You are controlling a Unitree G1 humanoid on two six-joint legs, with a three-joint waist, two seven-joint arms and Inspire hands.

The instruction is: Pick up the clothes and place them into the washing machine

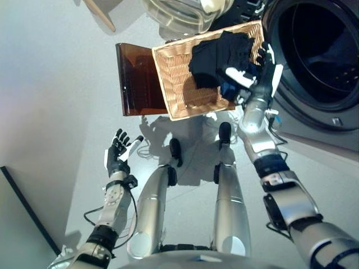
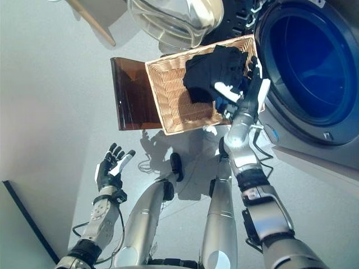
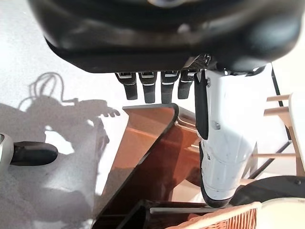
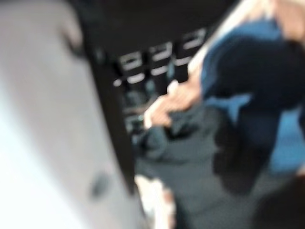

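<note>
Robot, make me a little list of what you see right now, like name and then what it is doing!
basket: wicker basket on a brown stand, beside the washer
clothes: dark clothes piled in the basket, with a blue piece beside them
washing machine: door open, drum looks empty
right hand: at the clothes by the basket's edge; grip unclear
left hand: low, fingers open, holding nothing
task: clothes not yet in the washer

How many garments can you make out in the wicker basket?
2: a black garment heaped at the wicker basket's end nearest the washing machine, and a blue one under the right hand. Others may be hidden.
</note>
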